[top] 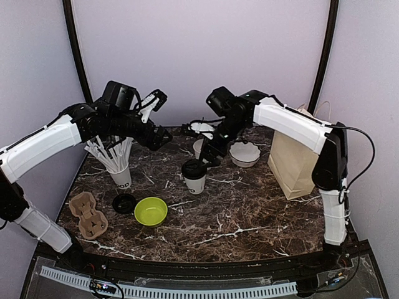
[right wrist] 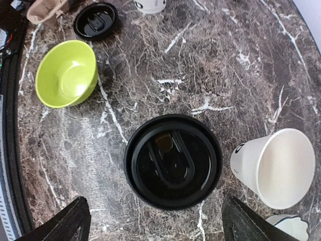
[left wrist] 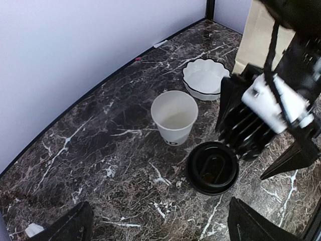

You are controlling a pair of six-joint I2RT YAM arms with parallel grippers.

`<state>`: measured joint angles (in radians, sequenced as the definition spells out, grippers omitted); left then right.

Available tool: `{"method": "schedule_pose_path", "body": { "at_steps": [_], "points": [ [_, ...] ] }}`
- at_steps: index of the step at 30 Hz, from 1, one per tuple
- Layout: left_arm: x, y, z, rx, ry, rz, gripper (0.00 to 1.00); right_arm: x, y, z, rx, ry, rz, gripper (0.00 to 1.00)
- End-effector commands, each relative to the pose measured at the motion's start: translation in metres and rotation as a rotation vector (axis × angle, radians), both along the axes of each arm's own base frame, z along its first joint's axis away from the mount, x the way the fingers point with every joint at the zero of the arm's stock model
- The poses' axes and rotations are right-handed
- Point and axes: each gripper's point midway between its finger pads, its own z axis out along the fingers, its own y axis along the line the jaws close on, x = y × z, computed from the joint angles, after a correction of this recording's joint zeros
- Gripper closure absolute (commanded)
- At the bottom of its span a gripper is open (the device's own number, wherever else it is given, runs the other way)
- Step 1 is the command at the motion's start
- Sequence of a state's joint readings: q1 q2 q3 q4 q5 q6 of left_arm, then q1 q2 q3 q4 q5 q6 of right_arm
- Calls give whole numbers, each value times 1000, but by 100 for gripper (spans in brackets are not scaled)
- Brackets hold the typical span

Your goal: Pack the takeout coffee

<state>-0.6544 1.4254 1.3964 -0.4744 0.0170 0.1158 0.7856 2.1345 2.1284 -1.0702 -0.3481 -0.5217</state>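
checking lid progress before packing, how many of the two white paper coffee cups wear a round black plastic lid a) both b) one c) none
b: the central white paper cup wears its black lid, the other cup stands open, and a second black lid lies on the marble table beside the lime-green bowl.

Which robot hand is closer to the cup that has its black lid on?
The right one. The right gripper hangs just above the lidded cup with its jaws open. The left gripper is off to the cup's left and farther back, not over it.
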Motion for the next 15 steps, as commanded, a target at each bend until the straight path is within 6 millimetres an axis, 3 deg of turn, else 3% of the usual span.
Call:
{"method": "schedule_pose_path", "body": {
  "at_steps": [1, 2, 9, 15],
  "points": [
    [-9, -18, -13, 17, 96, -119, 5, -15, -26, 59, 97, -48, 2, 9],
    [-11, -24, -10, -1, 110, -147, 5, -15, -33, 64, 103, -52, -6, 9],
    [-25, -65, -42, 47, 259, -304, 7, -10, -79, 105, 202, -82, -85, 10],
    [-26, -82, -74, 134, 322, -334, 7, -2, -108, 124, 244, -115, -159, 10]
  ]
}}
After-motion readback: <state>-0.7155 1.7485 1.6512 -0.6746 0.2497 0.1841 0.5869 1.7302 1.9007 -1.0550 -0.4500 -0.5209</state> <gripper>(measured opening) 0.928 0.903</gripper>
